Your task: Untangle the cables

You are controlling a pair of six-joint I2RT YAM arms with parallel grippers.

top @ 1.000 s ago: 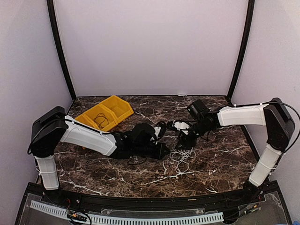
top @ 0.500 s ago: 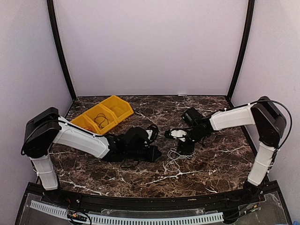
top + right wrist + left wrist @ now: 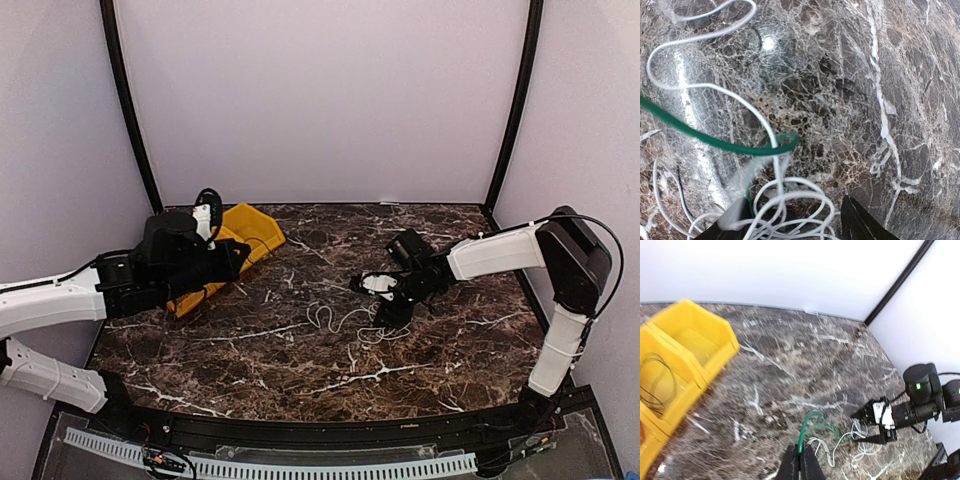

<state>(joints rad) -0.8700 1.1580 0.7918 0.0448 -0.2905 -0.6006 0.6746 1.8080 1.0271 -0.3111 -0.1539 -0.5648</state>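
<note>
A green cable [image 3: 810, 426] is pinched in my left gripper [image 3: 800, 466], which is shut and raised above the table near the yellow bin [image 3: 252, 228]. From the jaws it runs down to the white cable [image 3: 840, 445] heaped beside my right gripper [image 3: 856, 426]. In the top view my left gripper [image 3: 238, 258] sits at the left and the white cable [image 3: 350, 320] trails across the middle. My right gripper [image 3: 372, 300] stands open and low over the heap. Its wrist view shows white cable [image 3: 790, 200] loops between the fingers [image 3: 860, 222], crossed by the green cable [image 3: 715, 142].
The yellow bin [image 3: 690, 337] has several compartments, and one holds a coiled black cable [image 3: 657, 380]. It stands at the back left, right by my left arm. Black frame posts [image 3: 515, 100] rise at the back corners in front of white walls.
My left arm has swung from the table's middle up and back to the left beside the yellow bin. The white cable has been drawn out leftward. My right gripper has barely moved.
</note>
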